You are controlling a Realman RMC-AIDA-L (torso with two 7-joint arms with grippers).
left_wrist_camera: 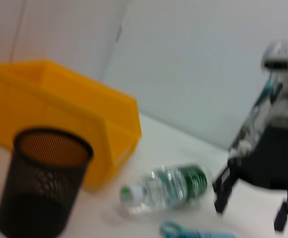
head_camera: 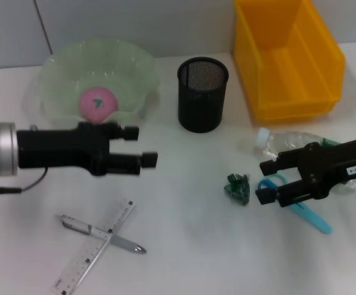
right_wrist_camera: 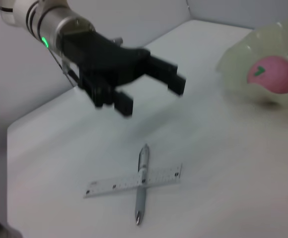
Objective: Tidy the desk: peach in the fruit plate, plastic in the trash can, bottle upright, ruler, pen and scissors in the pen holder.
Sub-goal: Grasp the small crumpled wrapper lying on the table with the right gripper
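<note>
pink peach (head_camera: 98, 102) sits in the frilly translucent fruit plate (head_camera: 61, 67); clear bottle (head_camera: 288, 140) lies flat by the mesh pen holder (head_camera: 202, 94). left pincer (head_camera: 142, 146) and right pincer (head_camera: 264, 181) hover level, fingers apart.

A white tabletop (head_camera: 184, 246) fills the scene, smooth and plain. Behind it stands a pale grey wall (head_camera: 135, 24), with a thin dark vertical seam running down it near the left side.
</note>
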